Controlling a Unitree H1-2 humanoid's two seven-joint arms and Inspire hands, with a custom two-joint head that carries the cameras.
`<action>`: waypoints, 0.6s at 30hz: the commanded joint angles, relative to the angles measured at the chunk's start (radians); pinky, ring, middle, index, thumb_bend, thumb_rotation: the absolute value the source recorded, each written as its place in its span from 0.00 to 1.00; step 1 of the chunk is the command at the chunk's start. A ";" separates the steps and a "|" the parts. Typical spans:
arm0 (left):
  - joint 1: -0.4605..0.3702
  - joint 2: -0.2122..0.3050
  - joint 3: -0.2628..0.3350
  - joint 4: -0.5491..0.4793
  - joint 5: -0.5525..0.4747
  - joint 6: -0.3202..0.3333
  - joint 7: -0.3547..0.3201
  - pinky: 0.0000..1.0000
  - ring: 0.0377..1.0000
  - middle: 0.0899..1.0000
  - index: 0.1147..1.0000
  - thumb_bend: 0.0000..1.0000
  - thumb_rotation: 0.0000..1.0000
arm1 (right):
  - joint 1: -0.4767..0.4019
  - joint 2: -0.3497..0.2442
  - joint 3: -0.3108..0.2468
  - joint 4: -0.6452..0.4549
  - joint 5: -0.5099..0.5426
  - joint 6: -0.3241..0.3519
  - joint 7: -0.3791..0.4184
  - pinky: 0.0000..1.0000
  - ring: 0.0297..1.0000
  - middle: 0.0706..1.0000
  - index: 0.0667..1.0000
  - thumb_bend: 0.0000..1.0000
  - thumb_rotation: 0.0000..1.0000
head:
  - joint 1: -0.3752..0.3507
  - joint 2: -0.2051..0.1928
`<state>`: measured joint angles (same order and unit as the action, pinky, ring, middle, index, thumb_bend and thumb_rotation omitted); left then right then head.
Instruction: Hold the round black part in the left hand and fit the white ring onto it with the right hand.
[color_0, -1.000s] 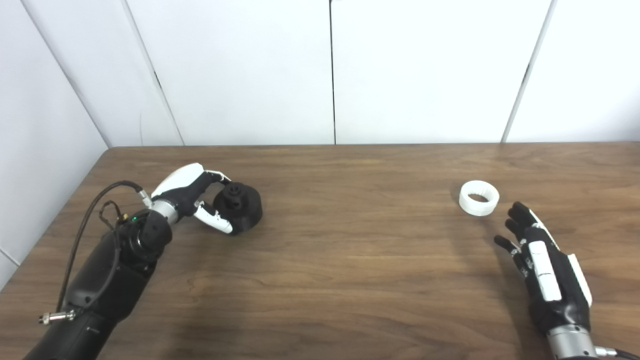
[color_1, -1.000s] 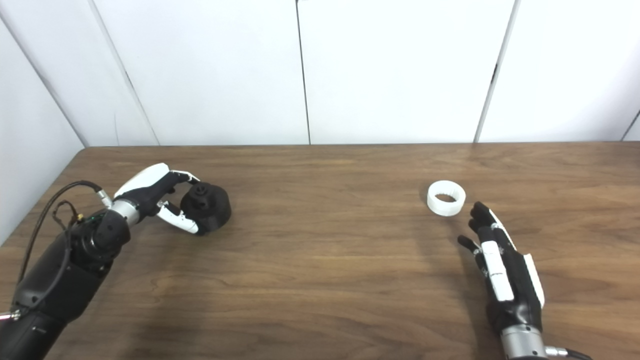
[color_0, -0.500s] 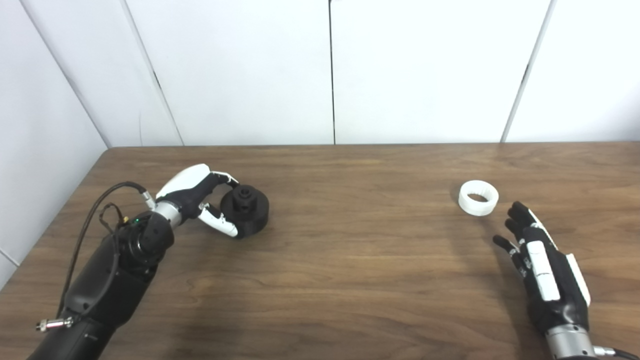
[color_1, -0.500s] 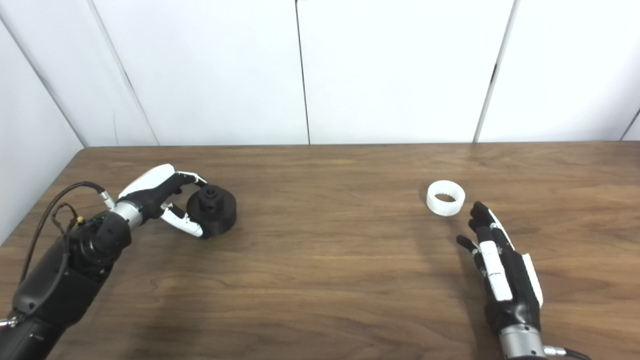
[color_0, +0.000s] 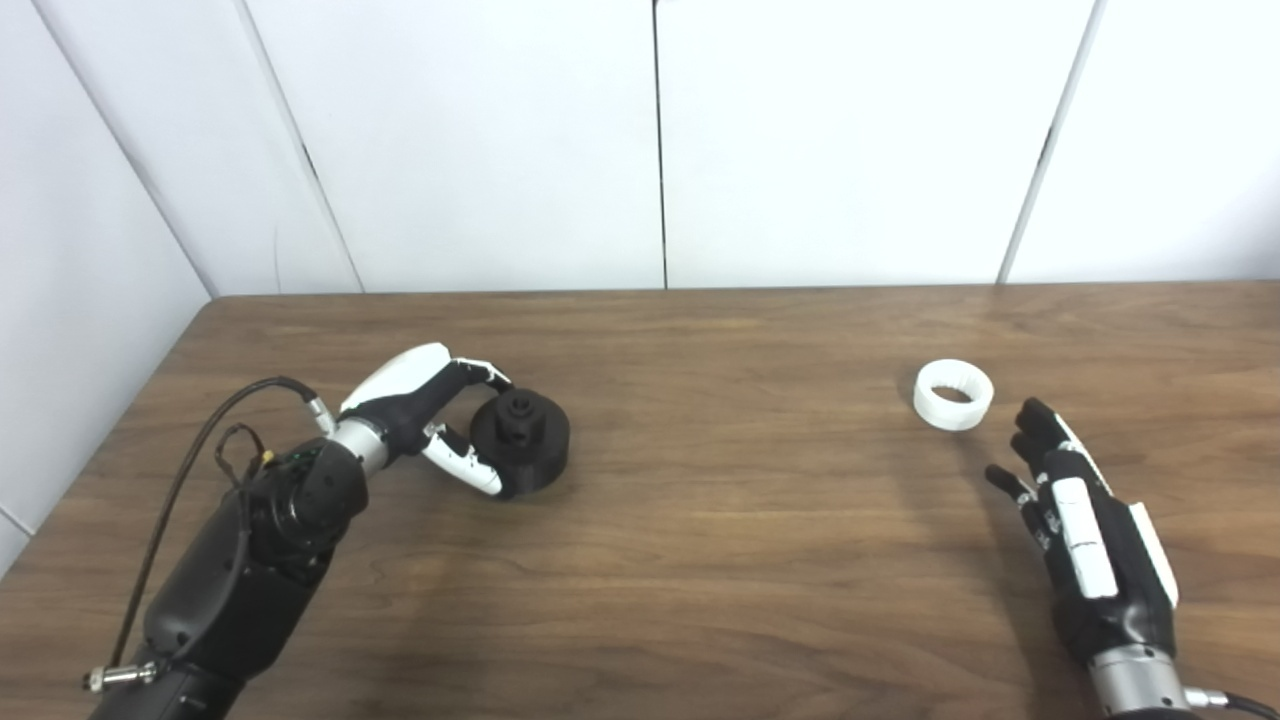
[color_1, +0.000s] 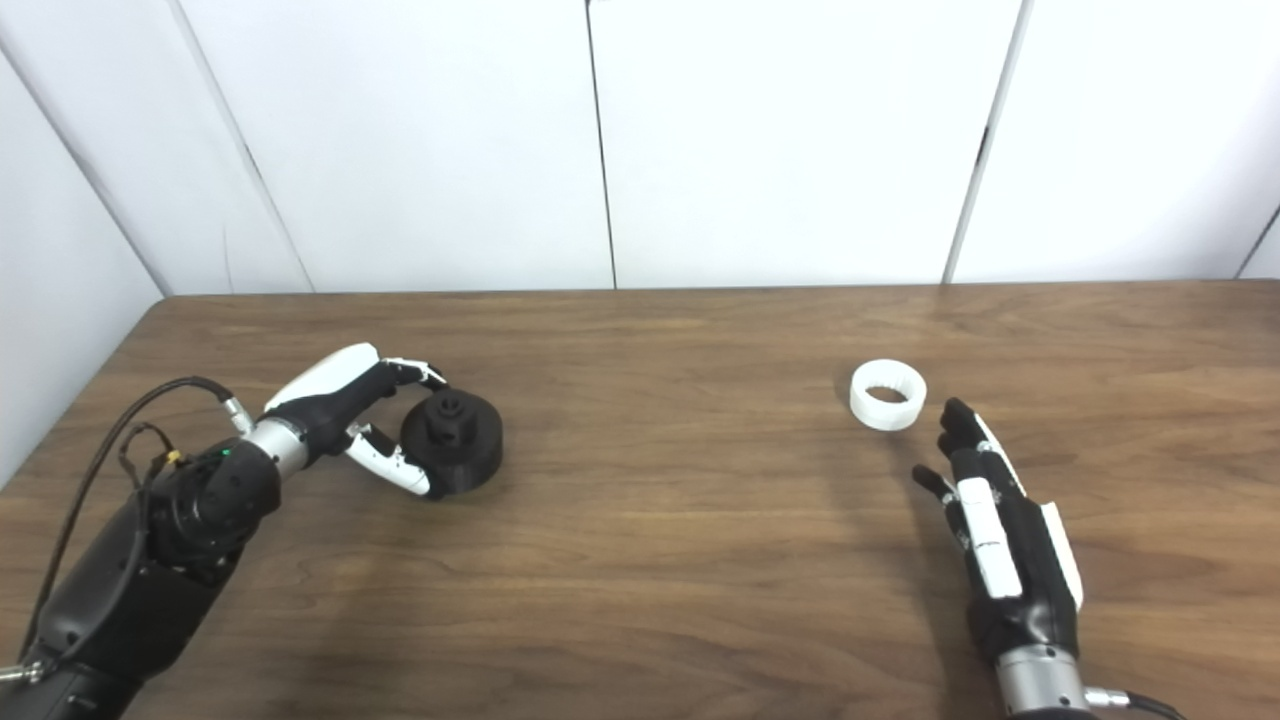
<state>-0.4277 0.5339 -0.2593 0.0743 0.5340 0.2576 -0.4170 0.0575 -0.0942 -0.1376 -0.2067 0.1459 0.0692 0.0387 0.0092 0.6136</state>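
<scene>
The round black part (color_0: 528, 456), a squat disc with a raised hub on top, rests on the wooden table (color_0: 720, 520) at the left. My left hand (color_0: 430, 420) is shut on its left side, with fingers over the far rim and the thumb (color_0: 470, 468) against the near rim. The white ring (color_0: 953, 394) lies flat on the table at the right. Just short of it, nearer to me and slightly right, my right hand (color_0: 1085, 540) is open, back up, fingers stretched toward the ring without touching it.
White wall panels (color_0: 660, 140) stand right behind the table's far edge, and another panel runs along its left edge. A black cable (color_0: 215, 420) loops off my left forearm above the table's left side.
My left hand has carried the black part to the right and a little toward me across the table. The right hand and the ring have stayed where they were.
</scene>
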 joint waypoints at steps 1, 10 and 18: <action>-0.035 0.007 0.008 -0.027 -0.003 -0.024 0.012 0.87 0.97 0.90 0.66 0.86 0.15 | 0.009 0.001 -0.001 -0.036 0.014 -0.019 0.005 0.86 0.96 0.94 0.91 0.65 0.80 | 0.000 0.001; -0.008 -0.020 -0.025 -0.081 0.017 -0.017 0.001 0.86 0.96 0.89 0.66 0.87 0.16 | 0.005 -0.006 -0.001 -0.041 0.003 -0.013 0.003 0.86 0.96 0.95 0.92 0.65 0.82 | -0.002 0.005; 0.010 -0.045 -0.070 -0.123 0.026 -0.016 -0.026 0.86 0.97 0.90 0.67 0.86 0.14 | 0.007 -0.001 -0.007 -0.055 0.016 0.005 -0.001 0.87 0.97 0.95 0.92 0.65 0.80 | -0.007 0.004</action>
<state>-0.3929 0.4762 -0.3247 -0.0129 0.5436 0.2551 -0.4414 0.0573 -0.0944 -0.1414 -0.2158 0.1487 0.0822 0.0380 0.0015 0.6167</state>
